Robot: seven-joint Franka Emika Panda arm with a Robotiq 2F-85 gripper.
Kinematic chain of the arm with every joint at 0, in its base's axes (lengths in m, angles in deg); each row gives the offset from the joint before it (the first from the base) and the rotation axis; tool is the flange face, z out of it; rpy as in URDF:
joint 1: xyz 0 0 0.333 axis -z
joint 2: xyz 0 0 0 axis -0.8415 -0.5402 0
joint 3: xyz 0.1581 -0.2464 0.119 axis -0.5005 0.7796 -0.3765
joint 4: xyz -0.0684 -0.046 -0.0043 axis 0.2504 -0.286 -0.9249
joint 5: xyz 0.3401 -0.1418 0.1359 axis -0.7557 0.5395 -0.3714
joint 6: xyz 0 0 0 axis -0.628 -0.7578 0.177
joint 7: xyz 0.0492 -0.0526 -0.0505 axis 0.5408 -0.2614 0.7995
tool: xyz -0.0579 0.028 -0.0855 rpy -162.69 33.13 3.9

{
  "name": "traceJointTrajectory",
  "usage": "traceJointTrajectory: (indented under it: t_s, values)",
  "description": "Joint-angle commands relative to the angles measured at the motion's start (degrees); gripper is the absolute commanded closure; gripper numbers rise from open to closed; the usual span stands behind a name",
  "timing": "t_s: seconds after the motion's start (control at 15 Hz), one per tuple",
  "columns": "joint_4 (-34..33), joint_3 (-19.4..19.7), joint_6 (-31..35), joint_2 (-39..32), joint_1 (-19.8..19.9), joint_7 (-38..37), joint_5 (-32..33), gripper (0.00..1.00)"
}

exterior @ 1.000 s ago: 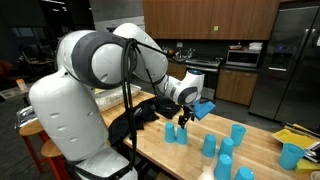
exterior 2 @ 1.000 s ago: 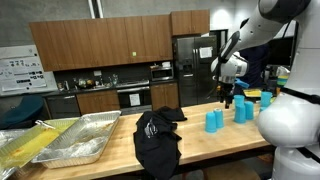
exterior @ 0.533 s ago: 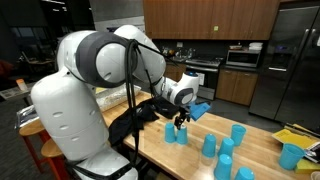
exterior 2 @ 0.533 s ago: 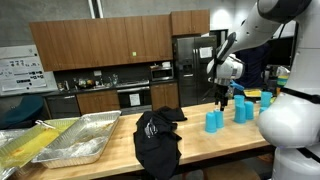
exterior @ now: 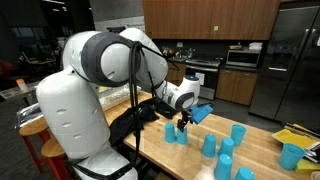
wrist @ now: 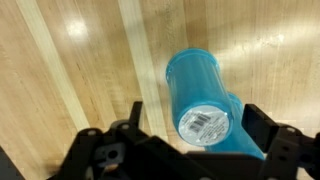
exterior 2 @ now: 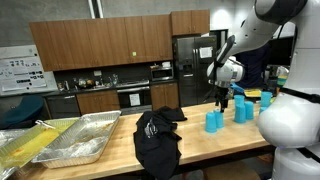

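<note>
my claw (wrist: 193, 124), jaws wide & empty, has dropped lower in the past sec. it now hangs just over a blue cup (wrist: 200, 90) on the wood worktop (wrist: 80, 70), other cups (exterior: 210, 147) nearby. lined up, no grip yet.

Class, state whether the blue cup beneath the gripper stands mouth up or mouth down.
Mouth down: in the wrist view the blue cup turns a closed end bearing a sticker toward the camera.

At least seven blue cups (exterior: 209, 146) stand under and beyond the gripper (exterior: 181, 124); two foil trays (exterior 2: 92, 140) and one black cloth (exterior 2: 156, 140) lie well away from it.
</note>
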Motion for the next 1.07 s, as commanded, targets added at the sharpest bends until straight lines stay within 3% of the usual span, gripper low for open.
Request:
traceJointTrajectory:
  t_s: [0.0,0.2,0.53,0.6,0.67,0.73,0.8,1.0]
  values:
    - [1.4,0.7,4.7,-0.7,1.1,0.3,-0.2,0.25]
    - [1.8,1.5,7.4,-1.5,2.2,0.1,-0.1,0.39]
    - [0.0,4.0,6.6,-3.0,5.0,7.5,-2.9,0.79]
    - [-0.1,4.8,6.6,-2.8,5.9,10.4,-3.0,0.37]
    - [-0.1,5.8,6.8,-2.5,6.9,13.4,-4.1,0.42]
    - [0.7,4.3,6.9,-2.6,5.9,8.2,-2.0,0.41]
    - [0.6,4.7,6.8,-2.6,6.4,9.2,-2.1,0.62]
    - [0.7,4.4,6.8,-2.8,6.5,8.9,-2.1,0.44]
